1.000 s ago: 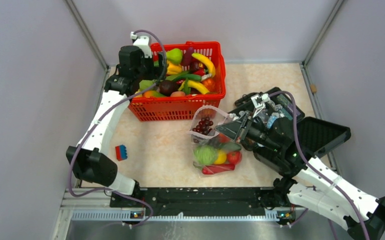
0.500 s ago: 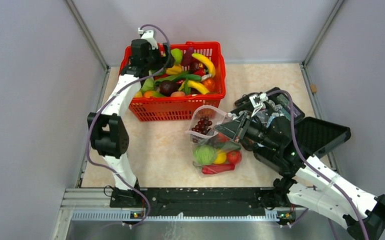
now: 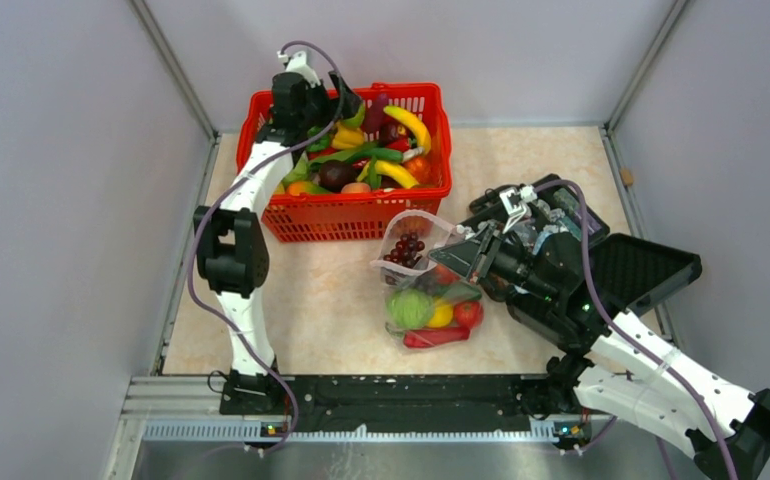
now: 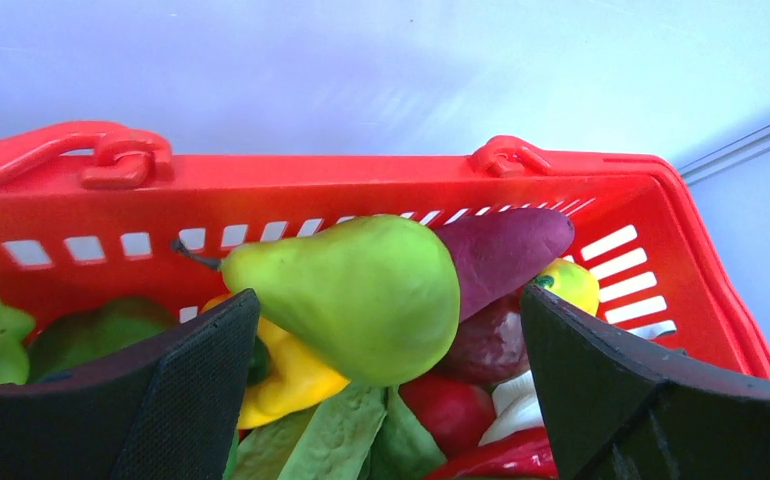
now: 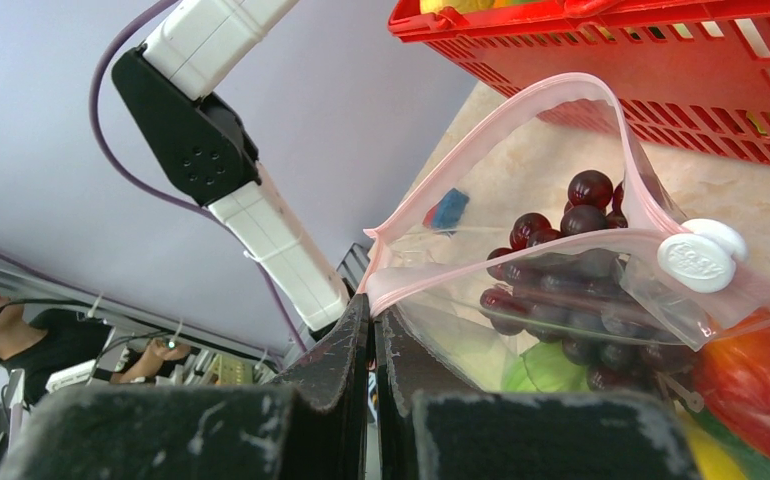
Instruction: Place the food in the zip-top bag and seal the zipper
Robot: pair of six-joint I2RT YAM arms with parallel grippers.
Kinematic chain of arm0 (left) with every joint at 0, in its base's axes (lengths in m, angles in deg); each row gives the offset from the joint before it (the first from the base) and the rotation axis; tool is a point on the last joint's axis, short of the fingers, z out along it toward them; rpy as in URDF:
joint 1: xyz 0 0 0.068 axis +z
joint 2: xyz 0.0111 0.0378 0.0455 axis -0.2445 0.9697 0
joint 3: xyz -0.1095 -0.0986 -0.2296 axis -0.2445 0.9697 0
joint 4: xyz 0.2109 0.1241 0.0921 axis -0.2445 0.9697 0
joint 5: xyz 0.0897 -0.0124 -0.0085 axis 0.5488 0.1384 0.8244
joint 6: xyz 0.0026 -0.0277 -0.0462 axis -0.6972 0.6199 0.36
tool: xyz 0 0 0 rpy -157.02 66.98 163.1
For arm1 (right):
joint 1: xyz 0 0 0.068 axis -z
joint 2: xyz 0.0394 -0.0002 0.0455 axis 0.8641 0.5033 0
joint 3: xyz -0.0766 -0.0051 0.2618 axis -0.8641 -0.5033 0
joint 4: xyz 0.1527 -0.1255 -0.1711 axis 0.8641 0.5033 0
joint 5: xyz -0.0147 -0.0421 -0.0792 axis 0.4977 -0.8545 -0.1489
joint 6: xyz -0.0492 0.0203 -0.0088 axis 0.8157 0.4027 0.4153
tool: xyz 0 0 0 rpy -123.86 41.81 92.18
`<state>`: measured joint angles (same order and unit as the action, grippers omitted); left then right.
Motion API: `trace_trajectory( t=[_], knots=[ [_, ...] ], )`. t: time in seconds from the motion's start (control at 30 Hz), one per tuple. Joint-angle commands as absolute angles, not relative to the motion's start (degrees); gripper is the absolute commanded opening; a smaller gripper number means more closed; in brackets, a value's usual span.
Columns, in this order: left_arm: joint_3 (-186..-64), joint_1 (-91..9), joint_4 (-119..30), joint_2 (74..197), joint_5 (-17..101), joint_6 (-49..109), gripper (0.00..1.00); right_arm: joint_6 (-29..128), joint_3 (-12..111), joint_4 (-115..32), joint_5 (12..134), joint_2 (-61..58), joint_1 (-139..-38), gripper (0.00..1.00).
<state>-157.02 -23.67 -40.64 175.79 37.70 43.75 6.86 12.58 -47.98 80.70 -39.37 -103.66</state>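
**A:** What are you seeing on the table?

**B:** I am looking down at a pale speckled table (image 3: 321, 290) with grey walls around it. A red basket (image 3: 361, 215) is sitting at the far side, full of toy food.

**A:** Where is the bag lying?

**B:** The zip-top bag (image 3: 426, 290) is lying in the middle, just in front of the basket. Its mouth is gaping open toward the basket. Purple grapes (image 3: 406, 250) are sitting near the mouth. A cabbage (image 3: 410, 309), a lemon (image 3: 442, 316), a tomato (image 3: 469, 314) and a chili (image 3: 436, 338) are resting deeper inside.

**A:** What are your grippers doing?

**B:** My right gripper (image 5: 373, 310) is squeezing tight on the corner of the bag's mouth, right at the pink zipper (image 5: 521, 250). My left gripper (image 4: 391, 298) is hanging over the basket with its fingers spread wide, not closing on anything. A green pear (image 4: 351, 280) is showing between them.
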Motion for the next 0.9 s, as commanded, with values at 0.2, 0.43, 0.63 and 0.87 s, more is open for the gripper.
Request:
trace_trajectory(
  t=[0.2,0.43,0.63,0.87],
  knots=[
    [-159.25,-23.64,-45.63,181.14,36.09,48.52,0.99,6.43,14.34,-49.77,79.79,-41.31,-104.26,0.00],
    [-158.55,-23.97,-44.29,181.95,34.87,48.29,0.94,6.47,13.99,-49.32,79.23,-41.73,-104.26,0.00],
    [-152.76,-26.73,-42.47,175.70,35.57,36.32,0.95,6.46,14.01,-48.74,78.79,-42.30,-104.26,0.00],
    [-146.43,-27.16,-40.23,170.10,33.19,31.00,0.92,6.30,13.78,-49.16,78.79,-42.30,-104.30,0.00]
  ],
)
